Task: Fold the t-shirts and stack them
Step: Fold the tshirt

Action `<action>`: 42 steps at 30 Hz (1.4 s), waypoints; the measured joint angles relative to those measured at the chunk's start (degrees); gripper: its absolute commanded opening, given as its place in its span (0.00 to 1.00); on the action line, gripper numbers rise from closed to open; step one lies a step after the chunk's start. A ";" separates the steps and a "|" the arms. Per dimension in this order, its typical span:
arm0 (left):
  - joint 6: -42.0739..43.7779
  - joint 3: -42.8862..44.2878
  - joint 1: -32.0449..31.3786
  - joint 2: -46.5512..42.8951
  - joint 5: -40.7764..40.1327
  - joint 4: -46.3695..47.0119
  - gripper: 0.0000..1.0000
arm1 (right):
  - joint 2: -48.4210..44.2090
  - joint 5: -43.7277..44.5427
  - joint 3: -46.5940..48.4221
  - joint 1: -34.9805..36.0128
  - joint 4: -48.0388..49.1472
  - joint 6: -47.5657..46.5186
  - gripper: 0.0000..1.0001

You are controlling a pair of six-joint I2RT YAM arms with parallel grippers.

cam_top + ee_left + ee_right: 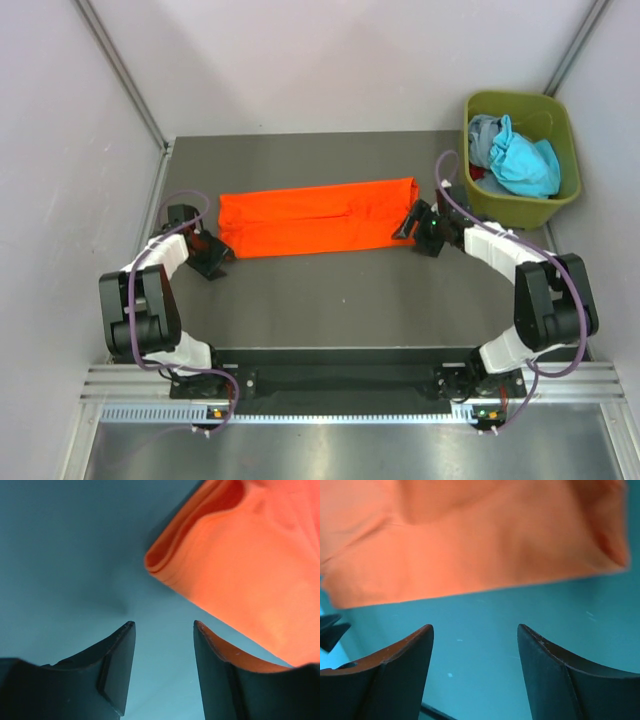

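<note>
Lying between the released left pincer and released right pincer, the orange t-shirt is ungripped.

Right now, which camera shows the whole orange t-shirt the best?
The top external view. There the orange t-shirt shows whole, folded into a long strip. The left wrist view catches only one folded corner of it, and the right wrist view only a blurry stretch along one edge.
</note>
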 measured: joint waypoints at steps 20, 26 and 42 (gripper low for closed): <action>-5.31 -3.39 0.57 0.72 -0.13 8.11 0.61 | 0.52 2.23 -15.93 -7.80 21.05 8.37 0.57; -5.05 -0.42 1.46 4.07 0.02 8.81 0.56 | 3.10 2.08 -15.26 -7.80 24.26 9.68 0.50; -3.28 1.86 2.80 8.39 1.60 10.64 0.00 | 7.19 7.56 -12.11 -4.79 24.94 10.27 0.09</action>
